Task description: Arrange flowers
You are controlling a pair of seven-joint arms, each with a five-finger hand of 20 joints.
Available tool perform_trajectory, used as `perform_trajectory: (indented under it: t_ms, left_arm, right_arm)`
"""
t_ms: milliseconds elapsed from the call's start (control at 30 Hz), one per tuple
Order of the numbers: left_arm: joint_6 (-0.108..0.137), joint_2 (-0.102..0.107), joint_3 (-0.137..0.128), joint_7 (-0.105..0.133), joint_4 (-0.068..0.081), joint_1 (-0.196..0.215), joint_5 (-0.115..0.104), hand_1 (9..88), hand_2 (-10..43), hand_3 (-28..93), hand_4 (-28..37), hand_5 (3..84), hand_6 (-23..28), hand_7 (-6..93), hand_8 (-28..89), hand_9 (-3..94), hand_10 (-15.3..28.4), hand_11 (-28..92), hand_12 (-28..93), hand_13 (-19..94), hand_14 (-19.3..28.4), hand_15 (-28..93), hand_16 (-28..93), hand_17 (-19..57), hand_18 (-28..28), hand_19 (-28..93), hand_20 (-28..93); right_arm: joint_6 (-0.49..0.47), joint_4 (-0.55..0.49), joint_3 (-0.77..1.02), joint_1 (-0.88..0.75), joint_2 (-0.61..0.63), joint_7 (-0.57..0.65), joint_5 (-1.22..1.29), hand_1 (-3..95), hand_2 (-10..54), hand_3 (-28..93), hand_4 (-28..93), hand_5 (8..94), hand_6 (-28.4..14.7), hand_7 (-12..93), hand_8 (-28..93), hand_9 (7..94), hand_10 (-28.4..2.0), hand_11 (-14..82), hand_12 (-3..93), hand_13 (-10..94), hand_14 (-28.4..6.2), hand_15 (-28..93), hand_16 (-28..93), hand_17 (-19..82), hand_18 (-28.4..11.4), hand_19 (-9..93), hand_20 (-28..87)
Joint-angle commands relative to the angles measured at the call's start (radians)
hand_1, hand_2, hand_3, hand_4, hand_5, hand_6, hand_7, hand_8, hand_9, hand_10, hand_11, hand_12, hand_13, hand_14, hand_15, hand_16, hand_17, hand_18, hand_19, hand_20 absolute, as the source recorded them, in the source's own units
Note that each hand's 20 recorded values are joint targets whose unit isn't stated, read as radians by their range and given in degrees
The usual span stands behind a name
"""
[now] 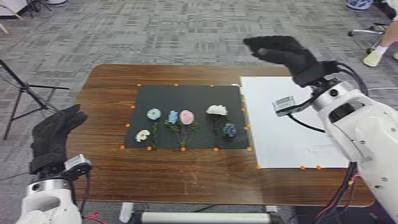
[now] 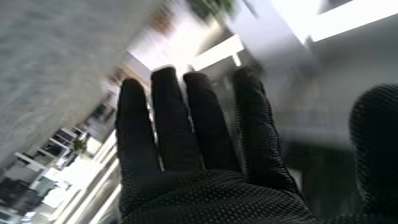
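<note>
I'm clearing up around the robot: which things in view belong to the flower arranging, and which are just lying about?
For the job:
- pink flower
- large white flower
- small white flower
- dark blue flower
- two lighter blue flowers
- black mat
- white sheet, probably

Just about:
- tripod
- blue-and-white pot

Glossy brown wood table [image 1: 107,172]; matt black mat [image 1: 178,100].

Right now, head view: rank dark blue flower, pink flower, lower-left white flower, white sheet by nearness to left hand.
From the left hand:
1. Lower-left white flower: dark mat's left side.
2. Pink flower: mid-mat.
3. Dark blue flower: mat's right side.
4. White sheet: right of mat.
</note>
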Motion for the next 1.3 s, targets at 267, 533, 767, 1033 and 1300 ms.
perform_trajectory:
  t_ms: [267,533,767,1033,1300]
  left_arm:
    - [-0.051,-0.012,0.016,0.056,-0.017,0.022,0.03,26.4,9.3,67,-28.3,55.0,1.9,16.7,-7,53.9,15.3,24,13,44,19.1,24,0,10.2,11.7,12,19]
    - [-0.052,-0.023,0.015,0.06,-0.022,0.043,0.032,26.3,9.2,67,-28.3,54.9,1.8,16.8,-7,54.1,15.3,24,13,44,18.9,24,0,10.2,11.7,11,19]
    - [-0.054,-0.02,0.032,0.068,-0.02,0.012,0.039,26.6,8.9,67,-28.3,54.9,1.8,16.7,-7,54.0,15.2,24,13,44,18.9,23,0,10.1,11.8,11,19]
    - [-0.084,-0.022,0.04,0.051,-0.013,0.019,0.064,26.9,8.6,67,-28.3,54.8,1.8,16.8,-7,54.0,15.2,24,13,44,18.8,23,0,10.0,11.9,11,19]
    - [-0.099,-0.028,0.044,0.053,-0.014,0.014,0.075,27.0,8.3,67,-28.3,54.7,1.7,16.8,-7,53.9,15.2,24,13,44,18.6,23,0,9.9,11.8,11,19]
  right_arm:
    - [0.088,-0.04,0.223,-0.429,-0.363,-0.106,0.398,3.3,6.9,68,-17,32.9,-1.0,4,-6,32.8,-14.5,1.9,9.8,21,-13.5,1,15,9,-13.7,7,21]
    - [0.094,-0.092,0.262,-0.484,-0.363,-0.139,0.311,4.2,6.4,70,-16,34.6,-1.0,5,-6,34.8,-14.5,2.8,10.2,23,-14.9,3,15,10,-14.6,8,21]
    - [0.053,-0.11,0.274,-0.461,-0.341,-0.14,0.3,4.7,6.2,70,-16,35.0,-1.1,5,-6,35.3,-14.5,2.9,10.6,24,-15.6,4,16,11,-15.4,9,21]
    - [0.04,-0.111,0.27,-0.455,-0.353,-0.138,0.272,5.0,6.0,70,-16,35.2,-1.0,5,-6,35.9,-14.6,3.1,10.9,25,-16.3,5,16,11,-16.2,10,22]
    - [0.032,-0.105,0.261,-0.449,-0.338,-0.131,0.272,5.3,5.4,70,-16,35.3,-1.1,5,-6,36.2,-14.7,3.1,11.0,25,-16.8,5,17,11,-16.7,10,22]
